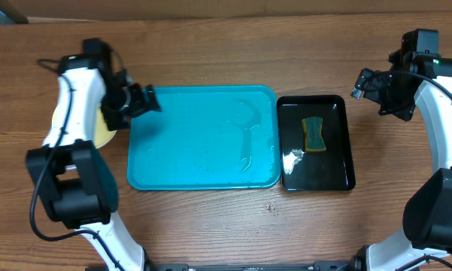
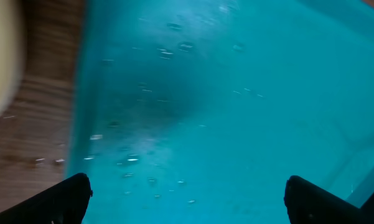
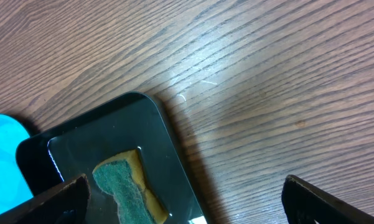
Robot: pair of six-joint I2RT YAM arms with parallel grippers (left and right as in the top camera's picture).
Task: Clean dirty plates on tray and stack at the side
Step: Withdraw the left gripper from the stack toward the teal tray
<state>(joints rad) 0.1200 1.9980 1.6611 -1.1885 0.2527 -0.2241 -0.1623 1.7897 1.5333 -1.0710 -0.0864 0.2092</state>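
Plates: on bare wood, off the tray, just behind and left of left gripper. Mostly hidden under that arm; only a pale yellow-green round rim showing, count impossible to tell. Same plates as a blurred cream curve at top-left of left wrist view.

Left arm: white links, black joints, elbow bent, reaching rightward over the plates, wrist pitched down. Left gripper released, black fingertips spread to both lower corners of wrist view, nothing between them. Directly below it: left end of tray. Turquoise plastic, rectangular, rounded corners, raised rim, glossy wet film, scattered droplets.

Farther right of that gripper, just beside tray's right rim: black tray, narrower, glossy, shallow water inside. In it a sponge, waisted shape, rough green scrub face over yellow foam.

Right arm: folded, wrist turned inward toward table centre. Well beyond, right gripper hanging near black tray's far right corner, likewise spread wide, empty. Under it wood table, brown, fine straight grain.
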